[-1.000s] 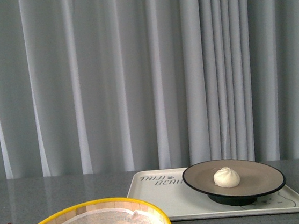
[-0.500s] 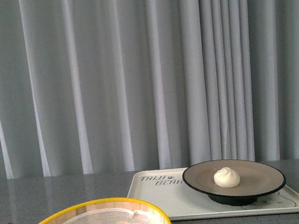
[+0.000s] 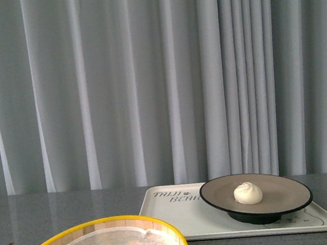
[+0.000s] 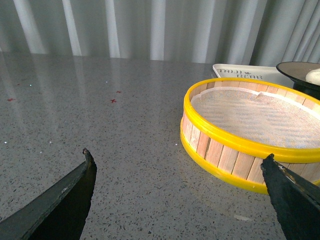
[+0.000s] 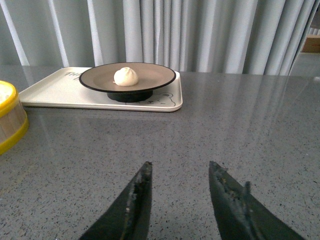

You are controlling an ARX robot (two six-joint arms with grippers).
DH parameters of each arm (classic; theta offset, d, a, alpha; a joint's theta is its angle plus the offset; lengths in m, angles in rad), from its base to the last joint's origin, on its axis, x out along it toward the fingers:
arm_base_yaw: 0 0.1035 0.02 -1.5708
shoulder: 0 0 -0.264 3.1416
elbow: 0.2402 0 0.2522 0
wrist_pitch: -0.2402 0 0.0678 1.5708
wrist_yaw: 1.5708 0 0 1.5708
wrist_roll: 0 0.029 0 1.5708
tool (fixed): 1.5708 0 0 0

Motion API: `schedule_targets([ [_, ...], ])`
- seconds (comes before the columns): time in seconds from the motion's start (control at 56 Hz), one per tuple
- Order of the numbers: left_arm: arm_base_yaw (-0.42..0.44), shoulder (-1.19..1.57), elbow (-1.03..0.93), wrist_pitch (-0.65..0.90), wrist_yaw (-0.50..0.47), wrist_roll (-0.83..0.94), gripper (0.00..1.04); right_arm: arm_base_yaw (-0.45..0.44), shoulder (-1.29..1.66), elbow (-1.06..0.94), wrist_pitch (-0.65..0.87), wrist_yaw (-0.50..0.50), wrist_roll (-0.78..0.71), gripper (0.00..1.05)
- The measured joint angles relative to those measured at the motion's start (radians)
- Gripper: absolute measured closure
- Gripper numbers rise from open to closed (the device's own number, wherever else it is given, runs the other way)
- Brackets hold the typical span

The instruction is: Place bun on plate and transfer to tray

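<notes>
The bun [image 3: 248,193] sat on the plate [image 3: 281,200] atop the tray [image 3: 180,216], near the table's [image 5: 240,130] far edge. Both claws, left [image 4: 177,180] and right [image 5: 180,192], hung spread and empty.

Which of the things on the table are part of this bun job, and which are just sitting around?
Part of the job: the bun, lying on the plate; the plate, standing on the tray.

Just sitting around: the yellow-rimmed steamer basket, nothing in it but its liner; both grippers are open and hold nothing.
</notes>
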Motion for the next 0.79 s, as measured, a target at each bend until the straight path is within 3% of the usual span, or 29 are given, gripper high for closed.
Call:
schedule_targets([
  [0.054, 0.000, 0.000, 0.000, 0.000, 0.000, 0.000, 0.07, 0.000, 0.000, 0.000, 0.000, 0.000, 0.000, 0.54],
  [0.321, 0.000, 0.000, 0.000, 0.000, 0.000, 0.000, 0.07, 0.000, 0.000, 0.000, 0.000, 0.000, 0.000, 0.07],
  [0.786, 0.000, 0.000, 0.000, 0.000, 0.000, 0.000, 0.07, 0.000, 0.000, 0.000, 0.000, 0.000, 0.000, 0.09],
])
